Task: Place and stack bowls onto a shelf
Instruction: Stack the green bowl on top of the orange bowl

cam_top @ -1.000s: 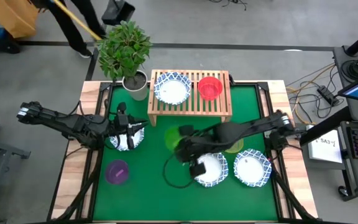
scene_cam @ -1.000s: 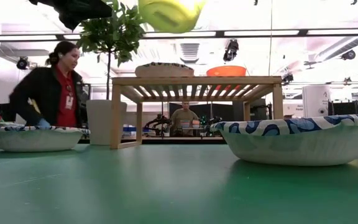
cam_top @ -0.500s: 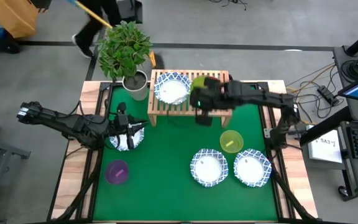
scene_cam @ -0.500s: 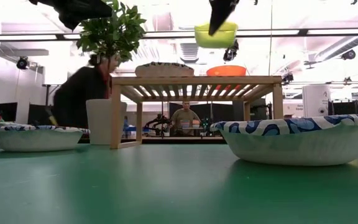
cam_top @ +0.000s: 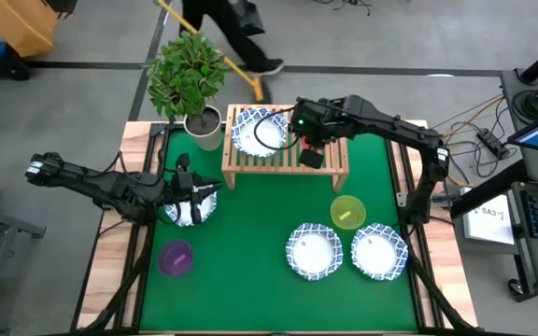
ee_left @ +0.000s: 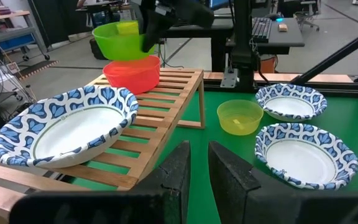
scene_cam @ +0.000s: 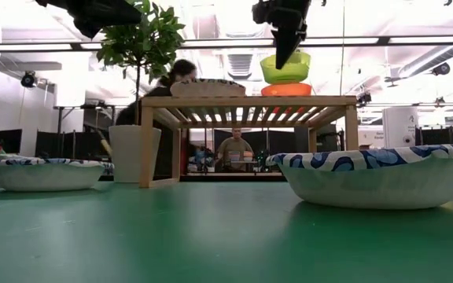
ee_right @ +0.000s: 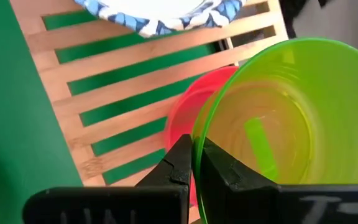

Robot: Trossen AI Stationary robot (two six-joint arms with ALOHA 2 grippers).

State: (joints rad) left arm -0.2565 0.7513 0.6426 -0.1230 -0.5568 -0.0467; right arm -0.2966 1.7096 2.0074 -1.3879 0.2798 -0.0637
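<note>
Bowls lie spread over the green table [cam_top: 250, 280]. At nine o'clock the left gripper [cam_top: 194, 201] hovers over a blue-rimmed bowl [scene_cam: 44, 173], its fingers [ee_left: 180, 168] a narrow gap apart with nothing between them. A purple bowl [cam_top: 176, 259] sits at seven o'clock. At twelve o'clock stands the shelf [cam_top: 330, 159], a pale slatted rack; another blue-rimmed bowl [ee_left: 67, 127], white inside with a thin green ring, rests on its left part. Beside it on the slats is a red bowl [ee_left: 132, 73], and just above that the right gripper [ee_right: 194, 165] pinches the rim of a translucent green bowl [ee_right: 278, 118], held slightly tilted. A yellow-green bowl [cam_top: 347, 212] sits at three o'clock, and two more blue-rimmed bowls [cam_top: 314, 252] [cam_top: 379, 252] lie at five o'clock. Little writing can be read.
</note>
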